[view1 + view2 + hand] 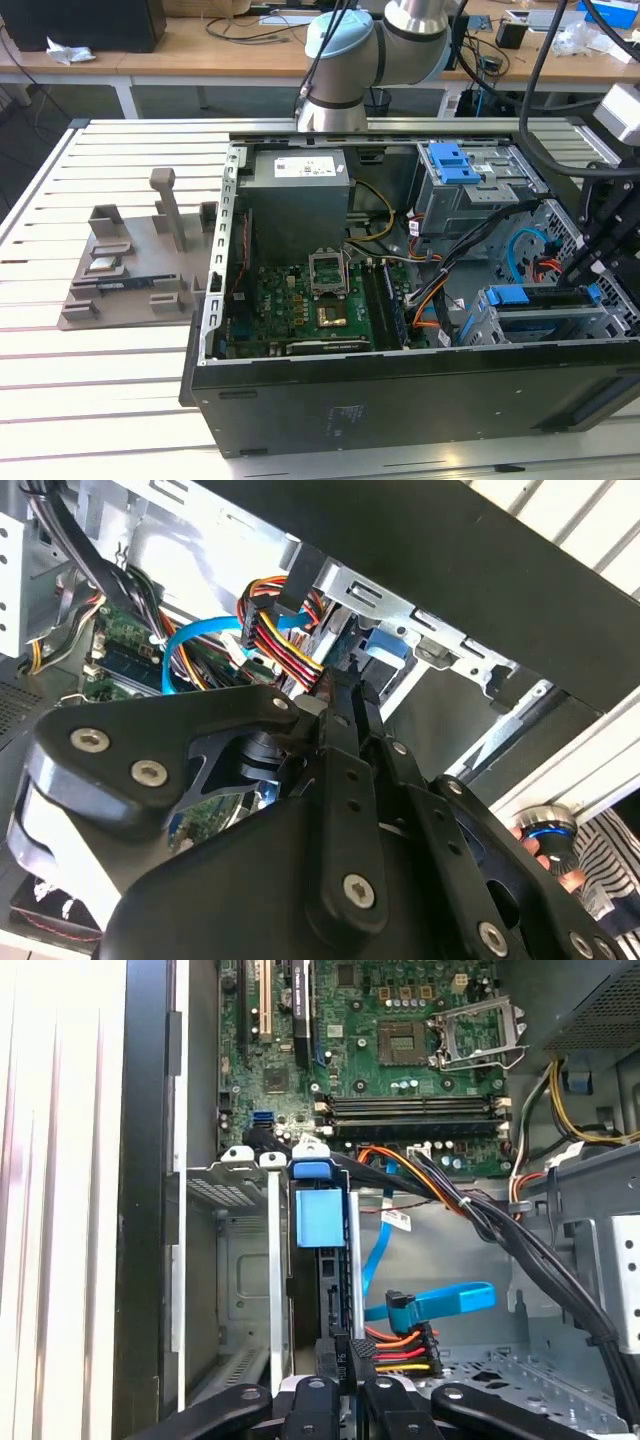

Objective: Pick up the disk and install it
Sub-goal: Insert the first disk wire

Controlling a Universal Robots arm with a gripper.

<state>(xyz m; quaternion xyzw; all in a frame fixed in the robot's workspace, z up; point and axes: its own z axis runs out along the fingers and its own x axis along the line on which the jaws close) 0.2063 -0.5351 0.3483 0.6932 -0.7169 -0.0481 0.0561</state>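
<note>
You see the disk point(322, 1250) standing on edge in the drive cage point(245, 1260) inside the computer case point(400, 400), its long axis running from the end effector point(338, 1400) toward the motherboard point(400, 1050). The end effector's fingers are clenched on the power connector at the disk's near end.

The exterior view looks down from above at the open computer case point(400, 300) on a slatted table point(100, 400), arm behind. Both wrist views ride close inside the case: the first faces the motherboard point(400, 1050), both share the drive cage point(270, 1260) and orange-yellow cables point(285, 645).
</note>
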